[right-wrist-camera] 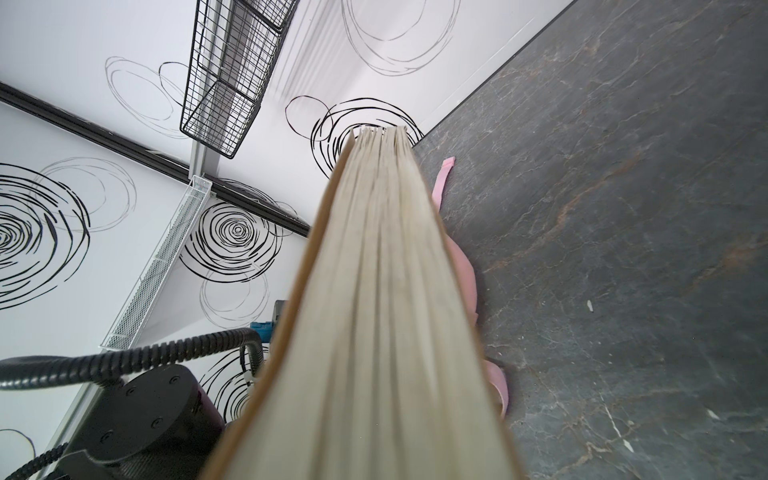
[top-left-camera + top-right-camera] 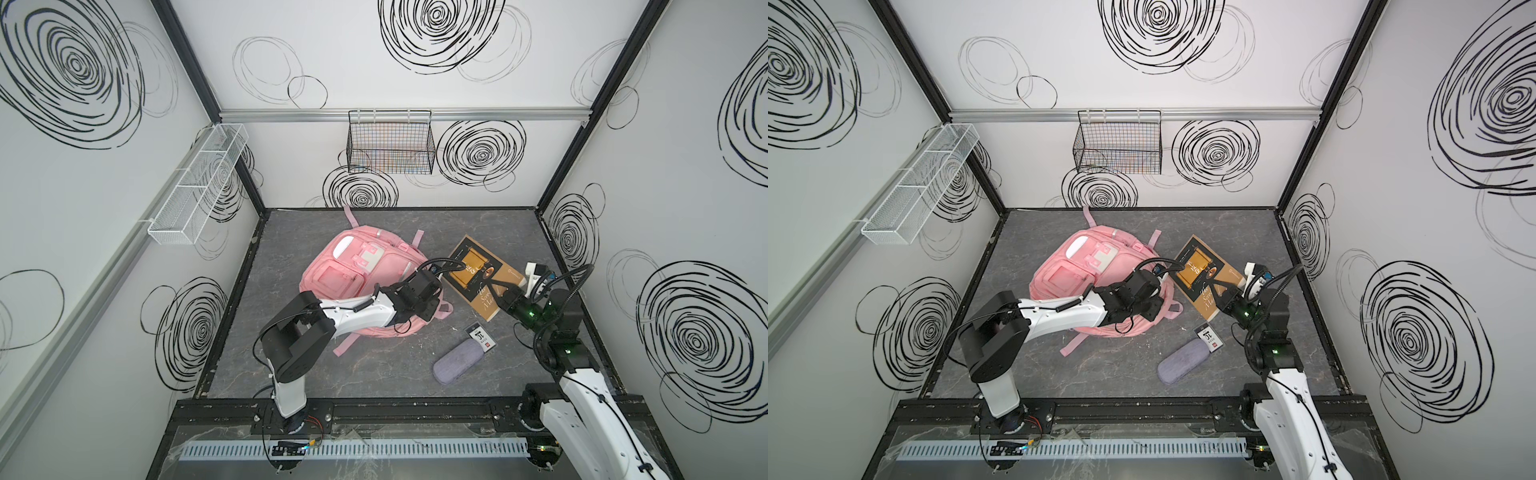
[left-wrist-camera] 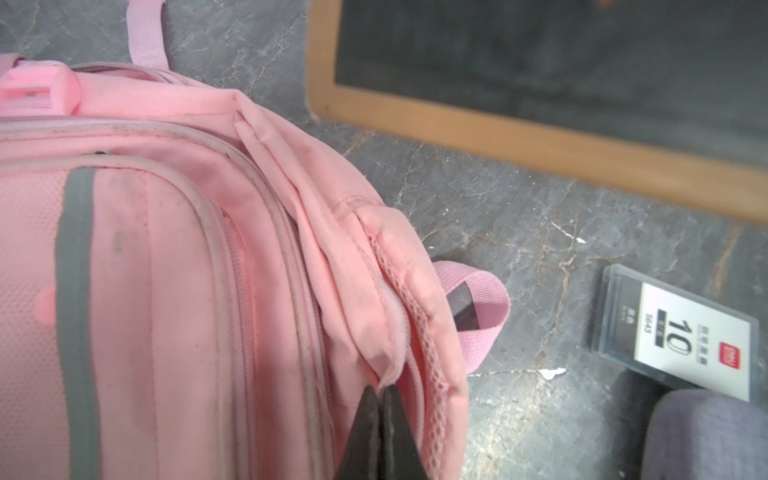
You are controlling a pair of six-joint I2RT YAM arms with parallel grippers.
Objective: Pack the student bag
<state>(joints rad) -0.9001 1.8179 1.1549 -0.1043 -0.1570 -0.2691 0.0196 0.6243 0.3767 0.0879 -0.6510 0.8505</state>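
Near the student bag (image 3: 166, 249), a box (image 3: 677, 332) reads "10".

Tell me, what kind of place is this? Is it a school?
Probably a robot practice booth, not a school. White walls with black scribbles box in a grey table, a left arm and a right arm stand at its front edge, and a black wire basket hangs above.

Both top views overlook the table (image 2: 374, 374); the left wrist view crowds the student bag (image 3: 166, 249).
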